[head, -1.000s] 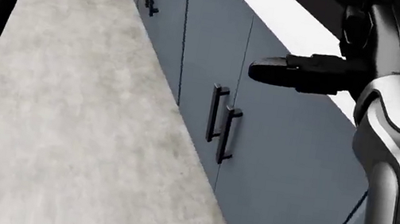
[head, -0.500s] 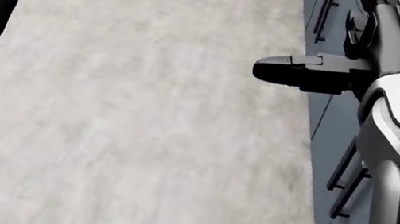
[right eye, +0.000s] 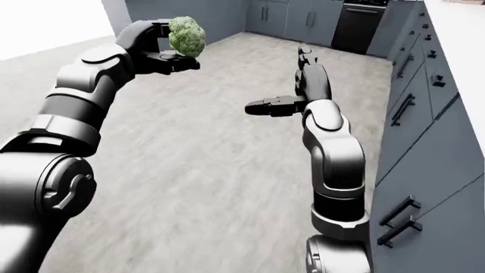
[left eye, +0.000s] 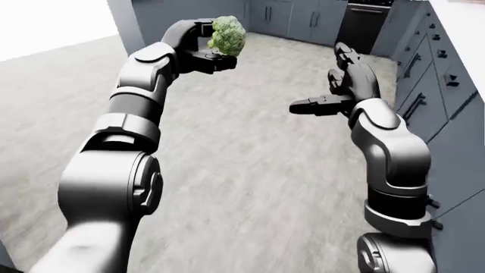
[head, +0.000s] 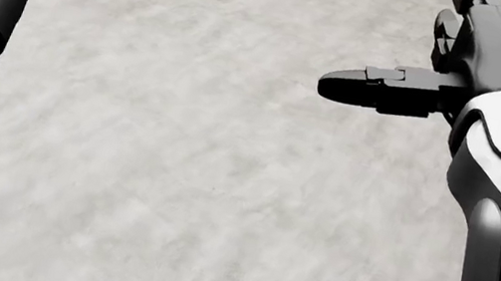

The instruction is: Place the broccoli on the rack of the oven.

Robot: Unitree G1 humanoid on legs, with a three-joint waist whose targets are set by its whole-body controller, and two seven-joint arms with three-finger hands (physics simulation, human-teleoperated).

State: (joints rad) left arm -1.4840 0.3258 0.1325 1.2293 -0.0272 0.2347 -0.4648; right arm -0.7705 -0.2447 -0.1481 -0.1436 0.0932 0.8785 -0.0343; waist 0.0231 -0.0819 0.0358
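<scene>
My left hand (left eye: 204, 48) is shut on a green broccoli (left eye: 227, 35) and holds it up at the top of the left-eye view; it also shows in the right-eye view (right eye: 186, 35). My right hand (left eye: 314, 105) is closed and empty, fingers stretched leftward at mid-height; it shows in the head view (head: 365, 90) too. A dark oven (left eye: 364, 25) stands far off at the top of the left-eye view, set in a row of cabinets. Its door looks closed and no rack shows.
Blue-grey cabinets (right eye: 425, 114) with dark handles run down the right side of the eye views. More cabinets (left eye: 295, 17) line the far wall beside the oven. Grey speckled floor (left eye: 250, 170) stretches between me and the oven.
The head view has swung left: the cabinets that filled its right side have slid out, leaving only floor. Both arms keep their pose in the view.
</scene>
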